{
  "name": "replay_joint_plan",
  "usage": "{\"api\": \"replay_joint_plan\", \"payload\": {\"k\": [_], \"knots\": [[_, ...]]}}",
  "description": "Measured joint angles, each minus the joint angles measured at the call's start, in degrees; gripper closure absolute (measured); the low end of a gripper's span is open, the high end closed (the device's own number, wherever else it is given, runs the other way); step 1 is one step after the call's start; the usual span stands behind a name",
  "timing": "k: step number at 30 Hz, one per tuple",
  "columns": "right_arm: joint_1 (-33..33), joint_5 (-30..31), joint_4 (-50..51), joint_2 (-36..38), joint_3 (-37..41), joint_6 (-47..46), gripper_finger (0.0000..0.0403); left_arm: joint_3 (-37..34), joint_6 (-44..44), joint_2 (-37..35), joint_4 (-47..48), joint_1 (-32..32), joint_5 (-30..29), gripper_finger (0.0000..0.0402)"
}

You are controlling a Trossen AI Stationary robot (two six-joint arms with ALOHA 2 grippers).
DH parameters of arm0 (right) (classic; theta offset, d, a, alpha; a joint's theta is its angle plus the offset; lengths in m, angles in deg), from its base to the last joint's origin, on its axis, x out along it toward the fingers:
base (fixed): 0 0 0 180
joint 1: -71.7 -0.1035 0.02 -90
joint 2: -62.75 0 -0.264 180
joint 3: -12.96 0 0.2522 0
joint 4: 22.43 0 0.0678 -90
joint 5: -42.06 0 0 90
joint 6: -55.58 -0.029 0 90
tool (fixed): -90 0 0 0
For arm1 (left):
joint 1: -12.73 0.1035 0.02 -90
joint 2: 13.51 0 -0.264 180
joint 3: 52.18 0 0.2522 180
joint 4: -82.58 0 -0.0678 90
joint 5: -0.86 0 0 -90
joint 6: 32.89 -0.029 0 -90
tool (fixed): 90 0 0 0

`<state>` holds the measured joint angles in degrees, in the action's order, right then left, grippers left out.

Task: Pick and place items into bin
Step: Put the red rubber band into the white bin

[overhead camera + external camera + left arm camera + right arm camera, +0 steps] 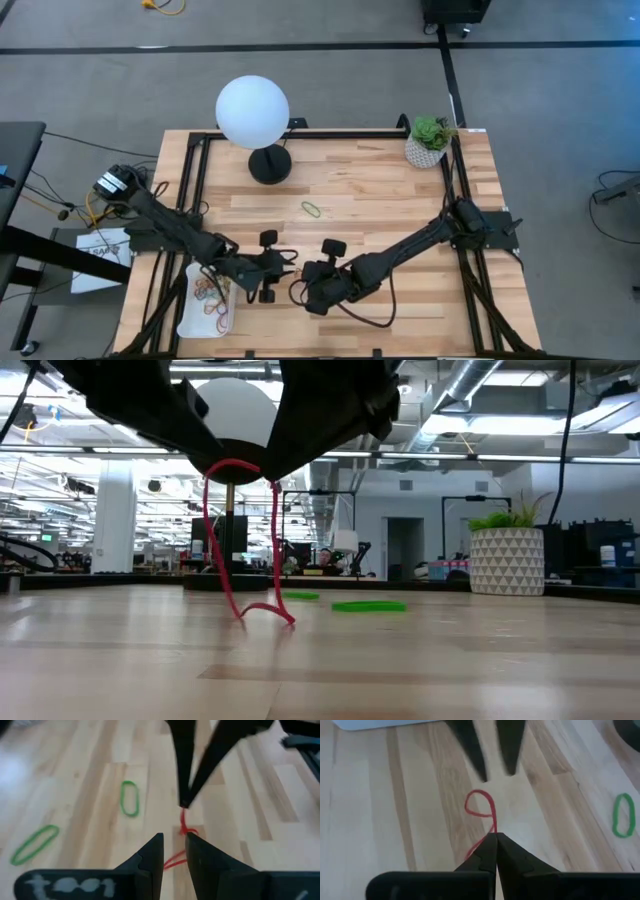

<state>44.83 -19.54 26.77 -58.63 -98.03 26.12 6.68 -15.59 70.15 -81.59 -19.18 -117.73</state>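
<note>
Right wrist view shows the right claw [495, 840] pinched shut on a thin red rubber band [482, 815], whose long axis runs up from above the pale wooden plank surface [395, 810] into the fingertips, its lower loop hanging above the wood. Just beside it the left claw [174, 847] hovers, fingers narrowly apart, holding nothing. Near the left arm sits the small white shallow tray [192, 312], bands already inside. Green rubber bands [312, 209] lie flat farther out. No readable writing.

Red band [482, 812] dangling mid-frame off pinched tips, green loops [312, 209] above centre, white bin [190, 315] lower left holding several.
</note>
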Motion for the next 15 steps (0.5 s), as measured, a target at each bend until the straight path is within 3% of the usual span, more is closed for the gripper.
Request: {"api": "replay_joint_plan", "payload": {"k": [15], "knots": [[0.4,0.25,-0.2,0.09,0.0,0.0,0.0403,0.02,-1.11,0.0,-2.47,0.65,3.86,0.0331]]}}
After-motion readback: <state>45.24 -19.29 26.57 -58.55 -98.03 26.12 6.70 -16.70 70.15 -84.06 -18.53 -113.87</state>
